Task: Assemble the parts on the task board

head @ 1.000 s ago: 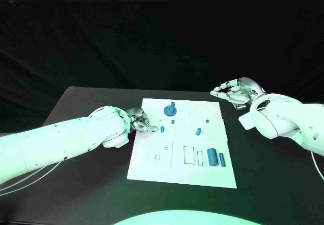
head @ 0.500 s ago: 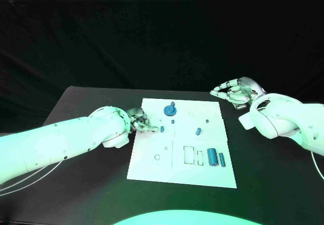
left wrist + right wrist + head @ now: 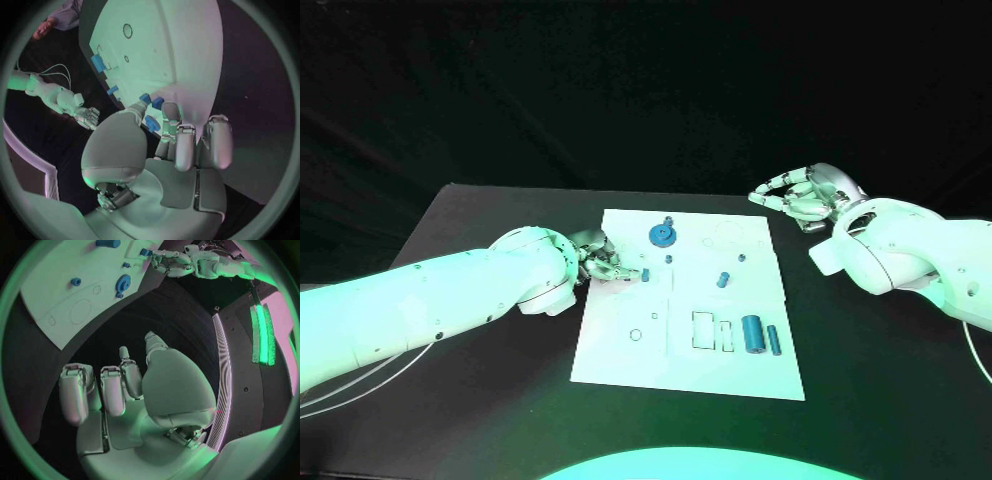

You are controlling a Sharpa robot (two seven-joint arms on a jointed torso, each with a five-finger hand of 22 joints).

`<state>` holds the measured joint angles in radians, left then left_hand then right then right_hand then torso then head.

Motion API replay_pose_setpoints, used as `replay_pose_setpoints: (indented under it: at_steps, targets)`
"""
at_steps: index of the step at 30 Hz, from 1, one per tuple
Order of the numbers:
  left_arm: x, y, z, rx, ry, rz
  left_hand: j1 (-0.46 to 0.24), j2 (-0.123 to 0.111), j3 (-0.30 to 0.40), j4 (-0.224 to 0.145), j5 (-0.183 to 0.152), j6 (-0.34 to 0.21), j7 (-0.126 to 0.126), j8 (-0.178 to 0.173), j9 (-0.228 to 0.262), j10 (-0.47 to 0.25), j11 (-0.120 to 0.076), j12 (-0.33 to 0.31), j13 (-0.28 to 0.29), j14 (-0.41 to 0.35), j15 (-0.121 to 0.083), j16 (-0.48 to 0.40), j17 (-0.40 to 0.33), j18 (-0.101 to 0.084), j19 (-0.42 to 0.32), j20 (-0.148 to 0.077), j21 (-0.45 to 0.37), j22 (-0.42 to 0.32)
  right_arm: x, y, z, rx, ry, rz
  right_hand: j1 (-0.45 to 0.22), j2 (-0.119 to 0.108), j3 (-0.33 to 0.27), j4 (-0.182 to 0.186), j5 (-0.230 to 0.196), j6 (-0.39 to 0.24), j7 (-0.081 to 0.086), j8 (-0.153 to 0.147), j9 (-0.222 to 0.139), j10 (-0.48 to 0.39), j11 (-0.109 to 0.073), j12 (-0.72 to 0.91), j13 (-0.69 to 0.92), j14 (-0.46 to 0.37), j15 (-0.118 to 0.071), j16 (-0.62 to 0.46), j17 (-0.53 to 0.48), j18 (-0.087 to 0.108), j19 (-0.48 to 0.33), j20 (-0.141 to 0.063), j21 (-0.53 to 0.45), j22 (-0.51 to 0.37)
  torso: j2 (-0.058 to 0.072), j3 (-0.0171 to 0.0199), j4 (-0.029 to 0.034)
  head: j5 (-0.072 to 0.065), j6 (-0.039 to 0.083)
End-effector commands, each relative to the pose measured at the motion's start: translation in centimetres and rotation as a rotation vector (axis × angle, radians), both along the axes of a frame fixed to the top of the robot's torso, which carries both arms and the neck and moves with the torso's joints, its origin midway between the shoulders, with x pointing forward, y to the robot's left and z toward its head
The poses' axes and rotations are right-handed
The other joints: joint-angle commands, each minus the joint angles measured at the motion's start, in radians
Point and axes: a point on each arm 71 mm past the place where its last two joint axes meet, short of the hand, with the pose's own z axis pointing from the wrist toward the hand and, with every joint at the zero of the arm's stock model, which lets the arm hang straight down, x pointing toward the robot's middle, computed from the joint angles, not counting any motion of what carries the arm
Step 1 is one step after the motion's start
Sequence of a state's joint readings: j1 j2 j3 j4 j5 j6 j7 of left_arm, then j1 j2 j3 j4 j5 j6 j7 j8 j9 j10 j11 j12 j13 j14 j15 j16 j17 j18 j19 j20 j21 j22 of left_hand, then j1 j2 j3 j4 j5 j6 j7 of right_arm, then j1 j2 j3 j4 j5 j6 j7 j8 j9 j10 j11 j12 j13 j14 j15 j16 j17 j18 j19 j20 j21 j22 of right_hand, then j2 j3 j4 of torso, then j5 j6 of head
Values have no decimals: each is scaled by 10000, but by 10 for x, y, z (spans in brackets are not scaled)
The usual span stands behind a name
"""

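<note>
Honestly nothing has moved since the earlier shots: both arms and every piece sit right where they were a second ago.

The left hand [image 3: 600, 262] is at the near-left edge of the white board [image 3: 689, 375], fingers partly open by a small blue part [image 3: 645, 275]. In the left wrist view you can see that part [image 3: 151, 123] on the board, just beyond the fingertips [image 3: 185, 150]. Whether it's actually seated in a hole, I can't tell.

The right hand [image 3: 800, 198] hangs off the board's far-right corner, well apart from every piece. Its fingers are curled inward with nothing in them, which the right wrist view [image 3: 119, 390] shows pretty plainly.

The board is a flat, matte white rectangle lying on the black table [image 3: 473, 400], with thin outlines of circles and rectangles drawn or cut into it. Just past the left hand's fingertips there's a round blue gear [image 3: 661, 235] with a little peg standing up from it. Further toward the right hand sits a small blue peg [image 3: 724, 280], slightly tilted. Nearer the robot and off to that same side lie a chunky blue cylinder [image 3: 753, 333] and a slim blue bar [image 3: 773, 340] side by side, next to two rectangular cutouts. All the blue bits look like smooth plastic.
</note>
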<state>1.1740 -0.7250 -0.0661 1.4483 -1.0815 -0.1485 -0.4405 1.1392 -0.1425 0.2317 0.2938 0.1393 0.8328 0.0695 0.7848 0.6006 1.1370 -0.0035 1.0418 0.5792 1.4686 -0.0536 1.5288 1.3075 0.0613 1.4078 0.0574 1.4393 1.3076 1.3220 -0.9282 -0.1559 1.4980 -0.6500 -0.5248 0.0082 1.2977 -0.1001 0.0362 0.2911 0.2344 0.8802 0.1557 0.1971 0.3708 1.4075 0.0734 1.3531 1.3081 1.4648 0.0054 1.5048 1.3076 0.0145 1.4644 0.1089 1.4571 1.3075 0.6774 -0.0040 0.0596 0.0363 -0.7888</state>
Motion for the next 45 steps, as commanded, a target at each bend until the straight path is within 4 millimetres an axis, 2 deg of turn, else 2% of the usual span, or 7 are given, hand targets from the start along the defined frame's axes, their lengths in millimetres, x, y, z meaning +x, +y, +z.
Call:
replay_pose_setpoints:
  at_steps: [1, 20, 26, 28, 39, 45]
  targets:
    - [-1, -3, -1, -71, 141, -136, -77, 8, -69, 8, 15, 41, -33, 56, -15, 61, 5, 57, 17, 831, -51, 63, 2012, -70, 63, -22, 35, 577, 0, 1, 0, -43, -86, 150, -9, 15, -34, -38, 26, -77, 18, 31, -11, -34, -4, -34, 627, 652, -68, -32, 951, 169, 425, -52, -51, 1836, 3, -1, -3, -2, -7]
    - [1, -5, -3, 81, 320, -166, 364, 114, 116, -13, 32, 21, -72, 92, -61, 61, -33, 66, 17, 837, -81, 74, 2030, -74, 74, -43, 43, 600, 0, 2, 0, -44, -69, 168, -9, 15, -34, -38, 26, -77, 18, 31, -11, -34, -4, -34, 627, 652, -68, -32, 951, 169, 425, -52, -51, 1836, 0, 0, -9, -16, -47]
    - [2, -5, -3, 52, 259, -116, 579, 226, 293, -11, 20, 12, -83, 104, -92, 67, -44, 76, 29, 837, -92, 74, 2030, -74, 74, -54, 43, 605, 0, 2, 0, -44, -63, 174, -9, 15, -34, -38, 26, -77, 18, 31, -11, -34, -4, -34, 627, 652, -68, -32, 951, 169, 425, -52, -51, 1836, -1, 1, -8, -25, -41]
    - [2, -5, -3, 44, 242, -105, 762, 303, 447, -17, 8, 0, -94, 112, -112, 62, -55, 71, 21, 839, -100, 78, 2037, -74, 74, -63, 42, 608, 0, 2, 0, -44, -60, 178, -9, 15, -34, -38, 26, -77, 18, 31, -11, -34, -4, -34, 627, 652, -68, -32, 951, 169, 425, -52, -51, 1836, 1, 0, -9, -25, -46]
    - [1, -6, -3, 75, 327, -225, 1526, 220, 947, -47, -9, -32, -116, 153, -180, 19, -76, 29, -36, 845, -114, 91, 2059, -84, 91, -77, 55, 651, 0, 2, -1, -48, -34, 194, -8, 28, -31, -35, 33, -74, 13, 49, -14, -18, -10, -26, 631, 655, -73, -34, 963, 162, 440, -58, -30, 1852, -5, 1, -2, -24, -76]
    - [1, -7, -3, -50, 351, -294, 2010, 272, 1417, -49, -22, -53, -124, 165, -235, 0, -83, -11, -81, 851, -113, 103, 2081, -86, 86, -73, 54, 664, 0, 2, -1, -50, -25, 199, -8, 28, -31, -35, 33, -74, 13, 49, -14, -18, -10, -26, 631, 655, -73, -34, 963, 162, 440, -58, -30, 1852, -4, -3, -5, -24, -77]
